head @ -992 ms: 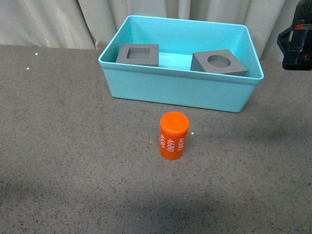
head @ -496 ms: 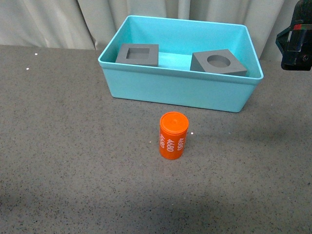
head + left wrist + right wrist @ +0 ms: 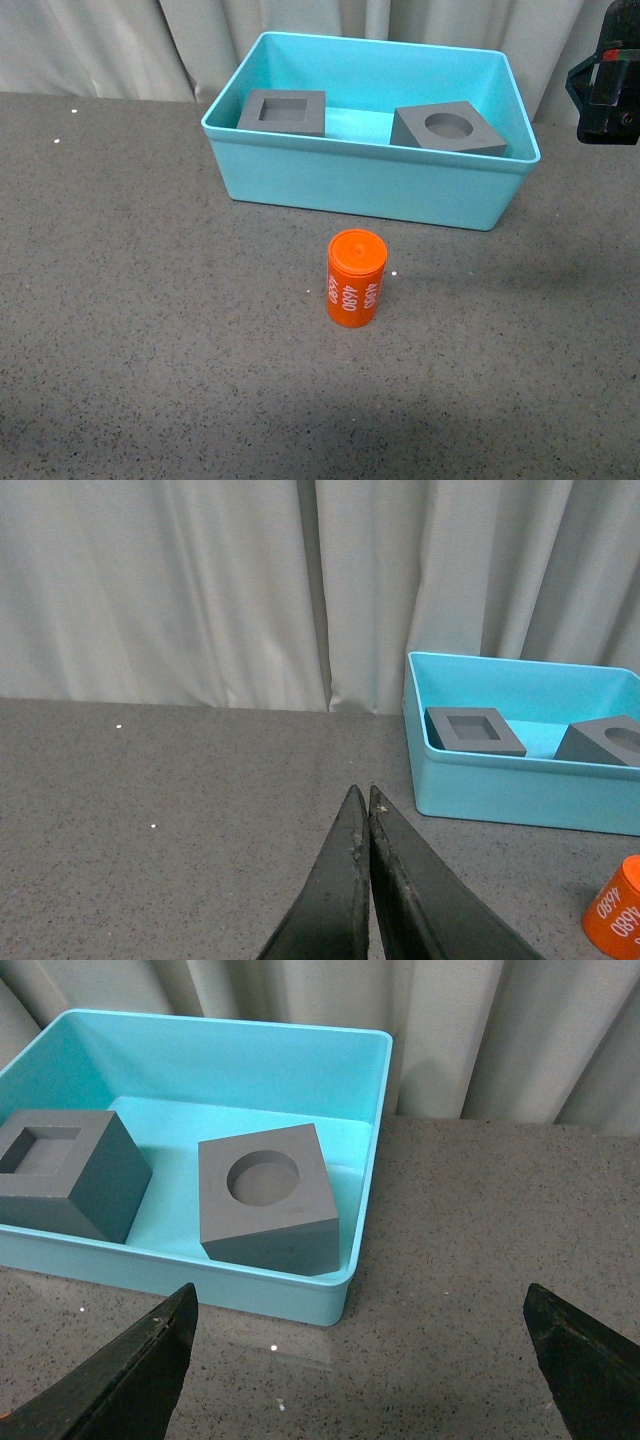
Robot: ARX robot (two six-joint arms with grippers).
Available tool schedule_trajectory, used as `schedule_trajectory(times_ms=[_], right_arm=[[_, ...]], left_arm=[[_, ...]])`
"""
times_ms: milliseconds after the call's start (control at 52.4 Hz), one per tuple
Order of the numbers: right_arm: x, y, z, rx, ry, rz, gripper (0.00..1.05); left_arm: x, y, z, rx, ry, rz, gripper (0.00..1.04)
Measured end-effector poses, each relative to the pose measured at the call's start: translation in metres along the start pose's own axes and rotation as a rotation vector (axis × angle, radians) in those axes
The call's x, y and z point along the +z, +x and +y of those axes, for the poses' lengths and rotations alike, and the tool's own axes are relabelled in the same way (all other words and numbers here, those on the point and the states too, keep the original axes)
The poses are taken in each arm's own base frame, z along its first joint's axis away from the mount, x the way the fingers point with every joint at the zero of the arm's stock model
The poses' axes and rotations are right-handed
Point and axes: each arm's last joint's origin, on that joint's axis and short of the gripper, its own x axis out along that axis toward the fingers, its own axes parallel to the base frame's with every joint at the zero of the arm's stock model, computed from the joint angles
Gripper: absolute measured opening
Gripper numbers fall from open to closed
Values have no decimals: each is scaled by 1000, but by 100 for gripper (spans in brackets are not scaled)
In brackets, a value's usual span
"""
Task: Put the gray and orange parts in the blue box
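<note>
**Item 1: small orange plastic cylinder with white numerals** (image 3: 356,278)
- Location: it stands upright on the gray speckled bench (image 3: 150,300), in front of the near wall of the box. It is apart from that wall and outside the box.
- Handling, my estimate: rigid, light and smooth-skinned. The curved side could slip between flat fingers, and the cylinder would roll if knocked over.
- Where I would take hold: across the body at about mid-height, with fingers on opposite sides and below the cap edge.

**Item 2: large turquoise-blue rectangular plastic box with rimmed edge** (image 3: 365,190)
- Location: at the far side of the bench, in front of a pale curtain (image 3: 100,40).
- It has free floor between and behind the cubes, so I judge there is room for a drop.

**Item 3: matte gray cube with square recess** (image 3: 284,111)
- Location: inside the box at its left end, sitting flat.

**Item 4: matte gray cube with round recess** (image 3: 448,129)
- Location: inside the box at its right end. It is turned askew and appears tilted.

**Item 5: left gripper** (image 3: 362,795)
- Its fingers are pressed together with nothing between them. It is raised over bare bench, well left of the box.

**Item 6: right gripper** (image 3: 360,1298)
- Its fingers are spread wide and hold nothing. It is raised near the right end of the box and looks down on the round-recess cube.

**Balance:** two gray parts are boxed and the orange one is outstanding. I judge the spread right gripper the better placed to fetch it.
</note>
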Motion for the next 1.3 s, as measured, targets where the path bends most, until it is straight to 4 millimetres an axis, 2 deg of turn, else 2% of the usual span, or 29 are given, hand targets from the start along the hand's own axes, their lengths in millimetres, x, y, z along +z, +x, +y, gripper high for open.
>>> schedule_trajectory(times_ms=[153,248,458,553,629,687,935,1030,1297], right_arm=[[0,0,0,0,0,0,95],[0,0,0,0,0,0,95],[0,0,0,0,0,0,95],[0,3,6,6,-161,-81,95],[-2,9,16,69,-318,-36,95],[-9,19,31,165,-407,60,95],[-12,39,81,448,-482,289,95],[-17,46,95,491,-500,374,95],[-28,62,111,514,-520,501,95]], left_arm=[[0,-3,0,0,0,0,4],[-4,-13,0,-1,1,16,4],[-3,-14,0,-1,2,7,4],[-3,-14,0,-1,2,6,20],[-3,-14,0,-1,2,5,33],[-3,-14,0,-1,2,6,47],[-3,-14,0,-1,2,6,99],[-3,-14,0,-1,3,6,98],[-3,-14,0,-1,3,6,98]])
